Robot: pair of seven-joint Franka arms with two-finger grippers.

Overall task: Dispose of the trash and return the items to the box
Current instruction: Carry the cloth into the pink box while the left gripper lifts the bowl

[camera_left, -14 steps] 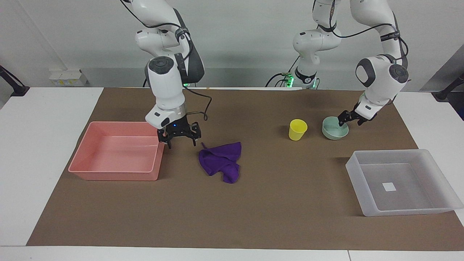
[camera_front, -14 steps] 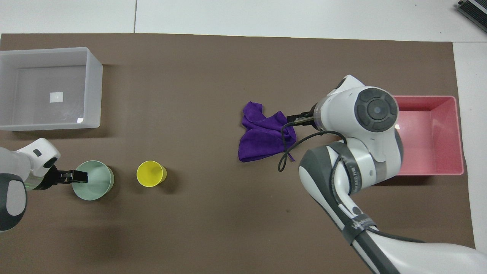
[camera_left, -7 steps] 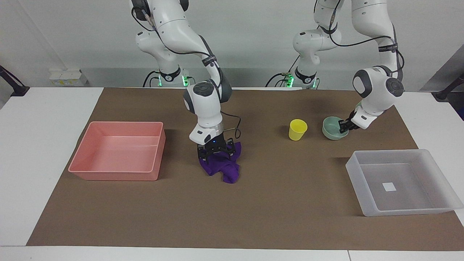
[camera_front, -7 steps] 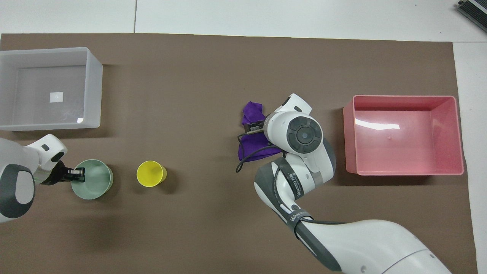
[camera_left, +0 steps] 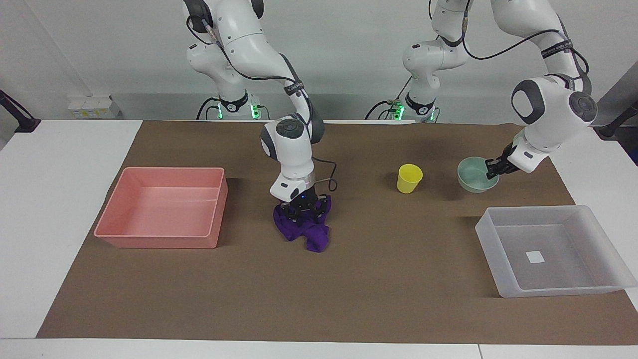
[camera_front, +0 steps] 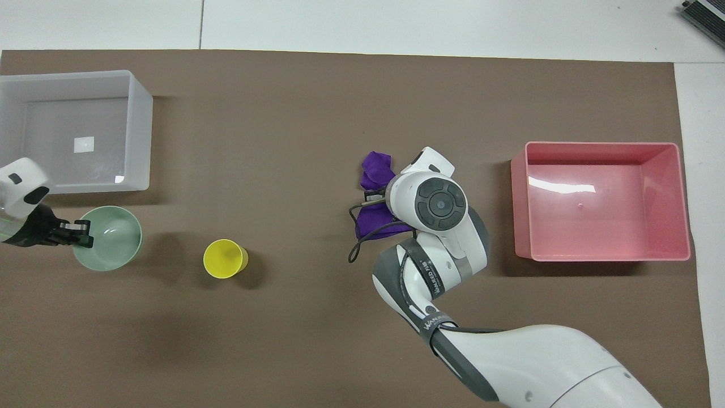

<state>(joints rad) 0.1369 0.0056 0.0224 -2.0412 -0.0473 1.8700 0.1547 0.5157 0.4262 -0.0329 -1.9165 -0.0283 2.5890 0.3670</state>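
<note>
The purple cloth lies crumpled on the brown mat, about midway along the table. My right gripper is down on top of it, touching the cloth. In the overhead view the right wrist covers most of the cloth. My left gripper is shut on the rim of the mint-green bowl and holds it a little above the mat, beside the translucent box. In the overhead view the left gripper grips the bowl at its rim. The yellow cup stands upright on the mat.
The pink tray sits at the right arm's end of the table, with nothing in it. The translucent box holds only its white sticker. A black cable loops from the right wrist over the cloth.
The right gripper moved from beside the pink tray onto the cloth and lowered. The left gripper closed on the bowl's rim, lifted it and carried it toward the left arm's end.
</note>
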